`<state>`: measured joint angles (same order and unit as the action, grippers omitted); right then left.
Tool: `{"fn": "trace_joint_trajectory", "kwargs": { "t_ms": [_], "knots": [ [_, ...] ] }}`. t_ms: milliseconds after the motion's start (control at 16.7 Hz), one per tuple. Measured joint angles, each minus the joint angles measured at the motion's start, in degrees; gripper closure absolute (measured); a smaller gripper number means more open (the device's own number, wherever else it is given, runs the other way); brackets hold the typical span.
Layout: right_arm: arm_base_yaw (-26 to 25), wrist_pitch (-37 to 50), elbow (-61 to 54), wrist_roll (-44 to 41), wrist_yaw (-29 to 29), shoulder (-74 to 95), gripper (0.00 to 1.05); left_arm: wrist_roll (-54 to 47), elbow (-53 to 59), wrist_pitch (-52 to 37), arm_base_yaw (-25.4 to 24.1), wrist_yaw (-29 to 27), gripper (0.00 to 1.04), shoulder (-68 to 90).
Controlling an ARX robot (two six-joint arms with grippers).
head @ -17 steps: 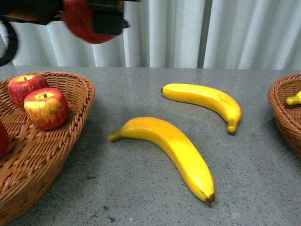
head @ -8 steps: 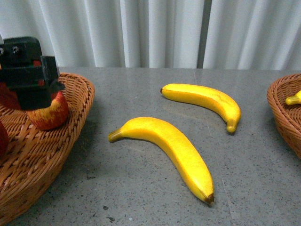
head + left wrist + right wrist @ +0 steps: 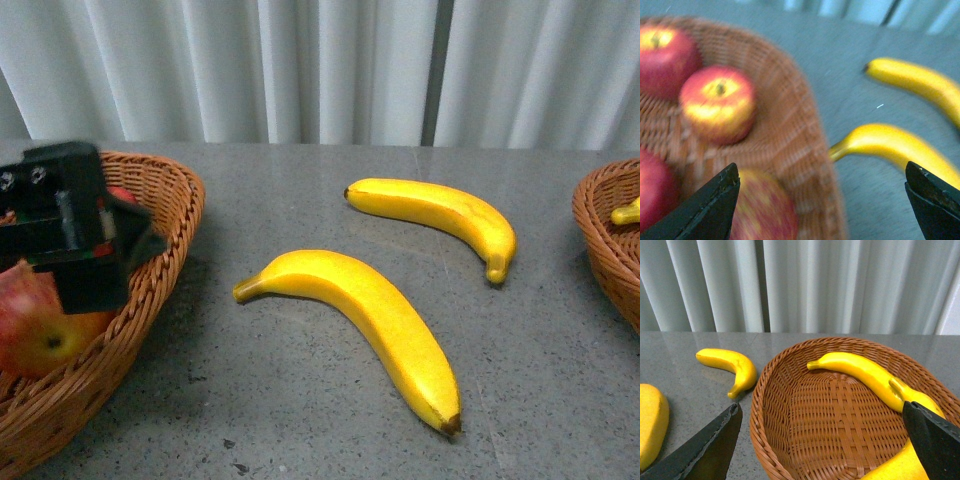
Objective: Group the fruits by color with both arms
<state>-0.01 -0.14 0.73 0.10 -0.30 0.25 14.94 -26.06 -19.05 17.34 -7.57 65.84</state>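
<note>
Left gripper (image 3: 821, 172) is held wide open above the apple basket (image 3: 805, 115), right gripper (image 3: 821, 410) is spread empty over the banana basket (image 3: 785, 395).

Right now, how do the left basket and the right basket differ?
The left basket holds red apples; the right basket holds yellow bananas. In the front view the left gripper covers part of the left basket; the right basket is cut by the frame edge. Both are brown wicker on the grey table.
</note>
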Motion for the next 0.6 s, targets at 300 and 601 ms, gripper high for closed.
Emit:
{"fn": "trace_joint_trajectory", "kwargs": {
  "t_ms": [300, 601],
  "knots": [
    [0.00, -0.09, 0.00, 0.00, 0.26, 0.00, 0.06, -6.60, -0.79, -11.93, -9.31, 2.97, 0.07, 2.21],
    [0.00, -0.07, 0.00, 0.00, 0.28, 0.00, 0.06, -13.88, 12.17, -26.86, -11.72, 1.44, 0.60, -5.64]
  ]
}}
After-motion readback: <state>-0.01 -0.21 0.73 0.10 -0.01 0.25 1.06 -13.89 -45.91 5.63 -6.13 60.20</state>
